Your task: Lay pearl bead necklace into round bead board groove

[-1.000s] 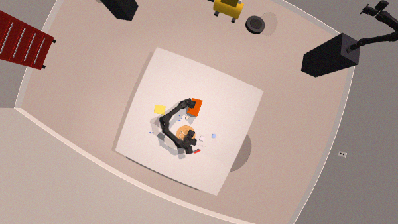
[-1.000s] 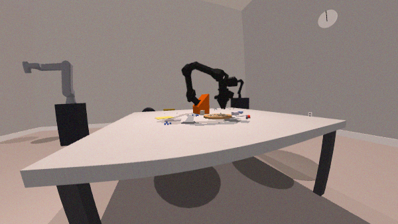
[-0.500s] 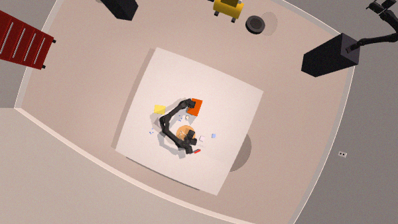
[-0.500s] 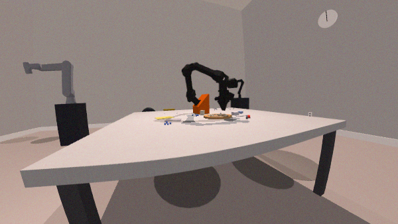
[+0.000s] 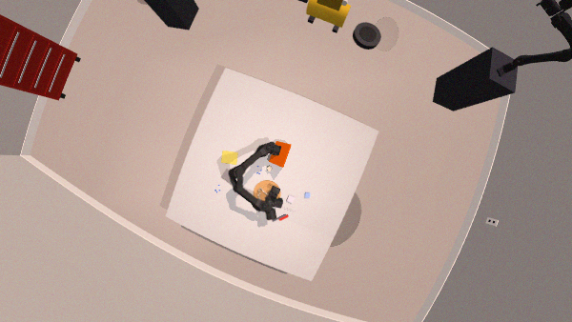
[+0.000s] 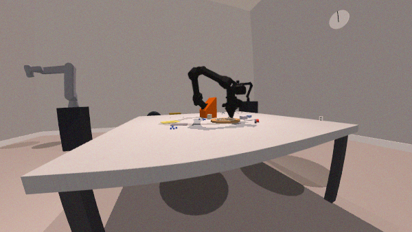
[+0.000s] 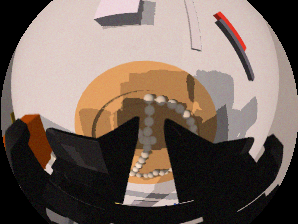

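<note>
We see the necklace (image 7: 149,110) bunched in an uneven loop on the board (image 5: 264,188) (image 6: 215,121) (image 7: 86,107), its long axis running near to far in the wrist view, partly across the groove (image 7: 94,122). Our gripper (image 5: 275,191) (image 6: 231,116) (image 7: 152,121) stands narrowly parted above; we cannot tell whether it touches or holds any beads.

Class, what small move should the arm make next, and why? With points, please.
Probably lower the tool (image 5: 275,202) (image 6: 231,117) (image 7: 152,121) slightly toward the pearl bead necklace (image 5: 261,192) (image 6: 223,119) (image 7: 149,110): its fingers stand apart with nothing gripped, a strand shows through their gap, and the left arc of the groove (image 7: 93,127) holds no beads.
</note>
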### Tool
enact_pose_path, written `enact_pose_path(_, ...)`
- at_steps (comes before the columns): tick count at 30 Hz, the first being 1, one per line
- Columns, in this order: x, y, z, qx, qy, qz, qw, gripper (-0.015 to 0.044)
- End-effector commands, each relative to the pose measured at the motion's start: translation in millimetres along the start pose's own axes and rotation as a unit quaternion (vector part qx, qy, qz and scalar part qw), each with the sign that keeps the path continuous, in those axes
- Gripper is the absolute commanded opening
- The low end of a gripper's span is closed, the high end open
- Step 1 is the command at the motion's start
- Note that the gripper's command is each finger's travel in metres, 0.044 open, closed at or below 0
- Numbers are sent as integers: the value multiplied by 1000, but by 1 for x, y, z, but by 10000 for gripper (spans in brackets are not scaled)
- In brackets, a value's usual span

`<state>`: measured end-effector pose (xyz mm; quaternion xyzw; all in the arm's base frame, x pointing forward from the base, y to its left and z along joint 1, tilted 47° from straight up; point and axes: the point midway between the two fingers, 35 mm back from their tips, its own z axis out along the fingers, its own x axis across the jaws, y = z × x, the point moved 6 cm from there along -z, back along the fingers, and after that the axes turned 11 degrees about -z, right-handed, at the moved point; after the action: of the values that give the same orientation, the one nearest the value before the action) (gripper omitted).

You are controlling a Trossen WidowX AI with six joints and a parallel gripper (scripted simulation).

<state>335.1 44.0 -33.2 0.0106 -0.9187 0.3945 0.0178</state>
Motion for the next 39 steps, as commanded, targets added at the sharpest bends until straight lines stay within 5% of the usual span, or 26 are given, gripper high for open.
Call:
enact_pose_path(1, 2, -1, 7, 3, 3, -3, 1000, 120)
enact_pose_path(6, 2, -1, 8, 4, 3, -3, 1000, 120)
enact_pose_path(11, 1, -1, 6, 1, 2, -1, 1000, 0)
enact_pose_path(39, 1, -1, 6, 1, 2, -1, 1000, 0)
